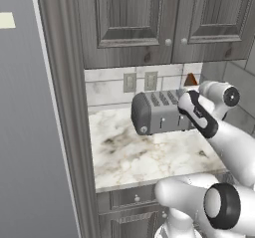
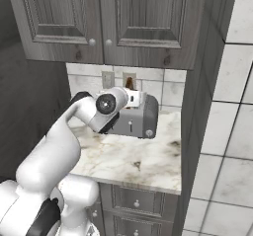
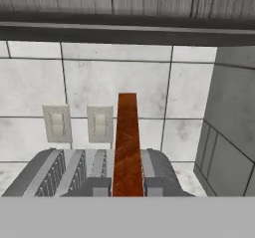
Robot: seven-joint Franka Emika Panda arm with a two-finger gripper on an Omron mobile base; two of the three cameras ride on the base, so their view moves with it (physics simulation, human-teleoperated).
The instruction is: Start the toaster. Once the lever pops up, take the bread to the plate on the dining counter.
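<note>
Grey panelled cabinets [image 1: 149,18] hang across twelve o'clock above me, and under them a marble wall counter [image 1: 149,155] spreads out below a tiled back wall [image 3: 99,82]. The toaster [image 1: 157,112] sits on that counter toward its back, its long side with the small levers facing me, at about one o'clock from the counter's middle in the left base view. Two pale switch plates [image 3: 79,123] are set in the tiles behind it, at about eleven o'clock from the slots in my hand view. My pincer [image 3: 128,194] is closed on the bread [image 3: 127,142], which stands upright, edge-on, rising from between my fingertips above the toaster's slots.
</note>
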